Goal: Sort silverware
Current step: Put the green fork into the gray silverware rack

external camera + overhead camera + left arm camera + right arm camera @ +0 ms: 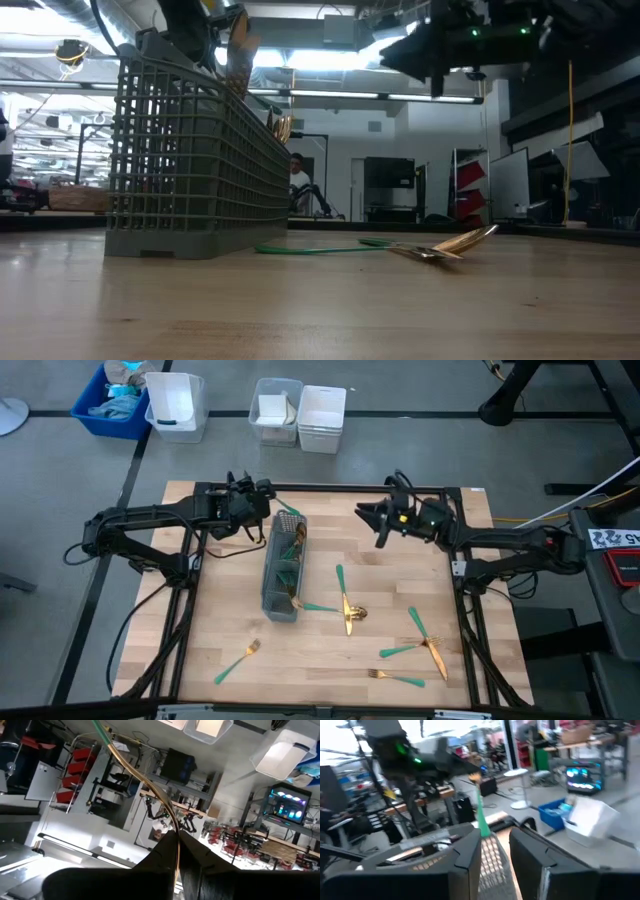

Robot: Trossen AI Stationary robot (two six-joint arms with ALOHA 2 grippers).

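**Left gripper holds a piece over the caddy's far end**

High view: the left arm reaches in from the table's left edge, its left gripper [262, 500] near the far edge, just above the far end of the caddy [284, 567]. A teal-handled piece [289, 508] sticks out from it. The right arm comes from the right edge, bent, with the right gripper [372, 520] hovering near the far edge, fingers spread and empty. Loose silverware [345, 605] lies between the caddy and the right edge; one fork [237, 660] lies near the near-left corner.

Low view: the caddy stands upright on the table [320, 310]; a spoon [440, 245] lies beside it.

Left wrist view: the fingers [200, 857] are pressed together, pinching the piece's gold end.

Right wrist view: the dark fingers [462, 855] stand apart, with the caddy's mesh beyond them.
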